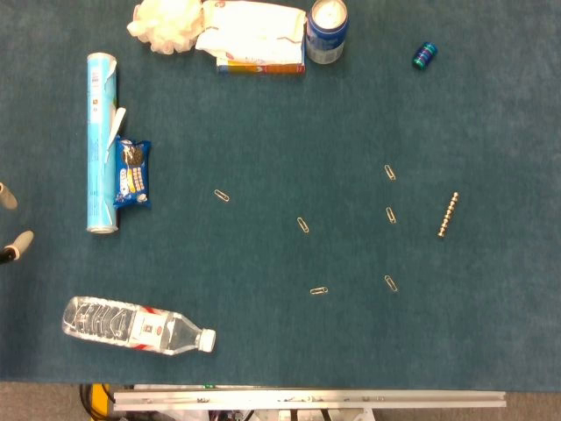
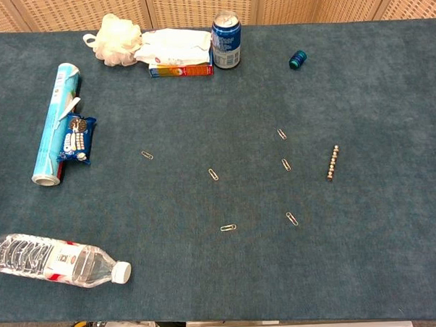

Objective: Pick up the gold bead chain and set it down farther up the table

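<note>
The gold bead chain [image 1: 448,216] lies straight on the blue-green cloth at the right, running roughly up and down the table; the chest view shows the bead chain [image 2: 333,163] on the right too. Nothing touches it. Only two pale fingertips of my left hand [image 1: 10,219] poke in at the far left edge of the head view, spread apart with nothing between them, far from the chain. The chest view shows no hand. My right hand appears in neither view.
Several paper clips [image 1: 302,224] lie scattered mid-table, left of the chain. A blue tube [image 1: 102,143], cookie pack [image 1: 132,173] and water bottle [image 1: 136,325] sit left. At the far edge are a loofah [image 1: 166,24], box [image 1: 254,39], can [image 1: 327,31] and small blue-green cylinder [image 1: 424,56].
</note>
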Available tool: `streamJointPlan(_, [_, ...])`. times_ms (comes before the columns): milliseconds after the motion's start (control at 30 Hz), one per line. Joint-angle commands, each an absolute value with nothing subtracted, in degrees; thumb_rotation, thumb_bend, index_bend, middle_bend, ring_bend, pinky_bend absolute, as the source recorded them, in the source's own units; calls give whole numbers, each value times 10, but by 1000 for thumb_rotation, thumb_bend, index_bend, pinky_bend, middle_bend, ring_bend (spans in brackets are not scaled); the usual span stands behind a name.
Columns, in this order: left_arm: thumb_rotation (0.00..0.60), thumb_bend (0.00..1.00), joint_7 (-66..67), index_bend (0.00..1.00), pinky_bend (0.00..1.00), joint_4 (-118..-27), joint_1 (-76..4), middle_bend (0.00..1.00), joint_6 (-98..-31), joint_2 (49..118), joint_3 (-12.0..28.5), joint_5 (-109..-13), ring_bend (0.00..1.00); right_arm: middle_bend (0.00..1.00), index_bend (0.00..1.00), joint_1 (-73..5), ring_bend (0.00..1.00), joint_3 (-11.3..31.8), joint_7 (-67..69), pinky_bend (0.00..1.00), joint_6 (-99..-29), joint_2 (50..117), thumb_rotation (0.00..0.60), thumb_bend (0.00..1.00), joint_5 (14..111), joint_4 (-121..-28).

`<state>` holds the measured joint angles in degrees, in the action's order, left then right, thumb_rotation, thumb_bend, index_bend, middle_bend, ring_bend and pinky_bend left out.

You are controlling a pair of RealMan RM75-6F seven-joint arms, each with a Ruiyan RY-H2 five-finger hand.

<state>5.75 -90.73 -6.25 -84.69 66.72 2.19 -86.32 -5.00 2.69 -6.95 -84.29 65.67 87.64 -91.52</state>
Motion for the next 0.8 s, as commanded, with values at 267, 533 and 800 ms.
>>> streamJointPlan(267, [600, 137, 59, 496, 505, -912, -50, 447, -864, 662, 19, -861, 327, 129, 318, -69, 48, 26, -82, 222, -815, 658, 600, 91, 881, -918])
streamJointPlan(533, [600, 138, 63, 495, 506, -913, -42, 447, -868, 660, 16, -858, 327, 128, 318, -87, 48, 24, -106, 222, -791, 659, 600, 92, 888, -920])
streamJointPlan(800, [600, 137, 65, 496, 506, -916, -36, 447, -875, 659, 15, -860, 327, 177, 318, -140, 62, 6, -88, 222, -730, 638, 600, 165, 948, -890])
